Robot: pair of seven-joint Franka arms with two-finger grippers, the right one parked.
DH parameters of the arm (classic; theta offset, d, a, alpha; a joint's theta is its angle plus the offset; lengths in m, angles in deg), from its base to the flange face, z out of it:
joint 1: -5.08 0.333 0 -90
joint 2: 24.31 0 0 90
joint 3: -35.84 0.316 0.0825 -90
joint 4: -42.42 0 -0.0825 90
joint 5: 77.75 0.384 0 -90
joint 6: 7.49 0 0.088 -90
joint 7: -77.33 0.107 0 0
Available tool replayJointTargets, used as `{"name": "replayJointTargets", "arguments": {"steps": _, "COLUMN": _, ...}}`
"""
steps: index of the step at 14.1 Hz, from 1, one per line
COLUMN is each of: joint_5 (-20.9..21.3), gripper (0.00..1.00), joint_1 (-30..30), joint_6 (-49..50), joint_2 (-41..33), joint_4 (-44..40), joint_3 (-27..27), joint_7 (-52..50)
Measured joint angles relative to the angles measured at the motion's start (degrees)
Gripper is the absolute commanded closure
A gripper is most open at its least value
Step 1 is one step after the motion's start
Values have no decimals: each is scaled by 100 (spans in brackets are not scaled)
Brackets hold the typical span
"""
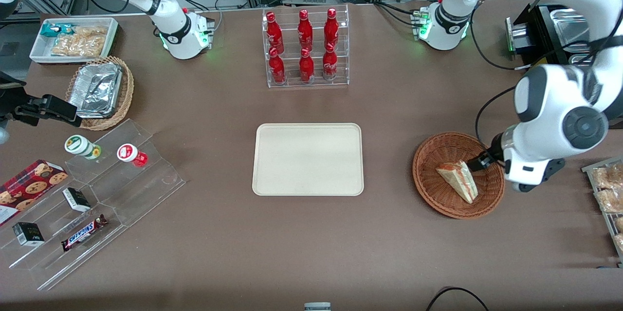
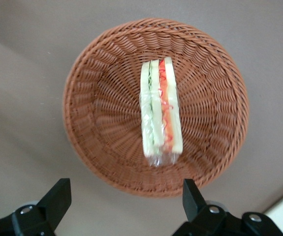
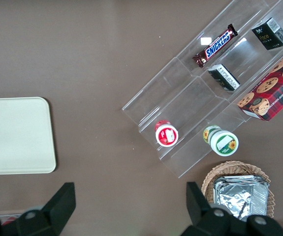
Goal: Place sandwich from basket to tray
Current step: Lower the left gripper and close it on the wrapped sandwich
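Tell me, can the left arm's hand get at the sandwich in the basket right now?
Probably yes. The hand hangs open above the basket, and the sandwich lies uncovered inside with nothing over it.

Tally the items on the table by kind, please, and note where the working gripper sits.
Red bottles in the clear rack: 6
Wicker baskets: 2
Sandwich: 1
Cream tray: 1
Small jars: 2
Snickers bar: 1
Total: 13
The gripper hovers open over the basket holding the sandwich.
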Motion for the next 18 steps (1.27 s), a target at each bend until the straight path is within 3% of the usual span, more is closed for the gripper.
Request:
{"name": "replayJointTargets", "arguments": {"steps": 9, "joint_5": 0, "gripper": 0, "joint_1": -38, "joint_6": -1359, "joint_2": 634, "joint_4": 555, "joint_3": -28, "joint_7": -430}}
{"name": "replayJointTargets", "arguments": {"steps": 10, "joint_5": 0, "gripper": 4, "joint_1": -38, "joint_6": -1537, "joint_2": 647, "joint_4": 700, "joint_3": -28, "joint_7": -431}}
{"name": "replayJointTargets", "arguments": {"steps": 14, "joint_5": 0, "gripper": 61, "joint_1": -38, "joint_6": -1915, "joint_2": 776, "joint_4": 930, "joint_3": -28, "joint_7": -435}}
{"name": "replayJointTargets", "arguments": {"steps": 16, "joint_5": 0, "gripper": 71, "joint_1": -39, "joint_6": -1938, "joint_2": 800, "joint_4": 926, "joint_3": -29, "joint_7": -440}}
{"name": "replayJointTargets", "arguments": {"steps": 18, "joint_5": 0, "gripper": 71, "joint_1": -41, "joint_6": -1940, "joint_2": 791, "joint_4": 880, "joint_3": -37, "joint_7": -465}}
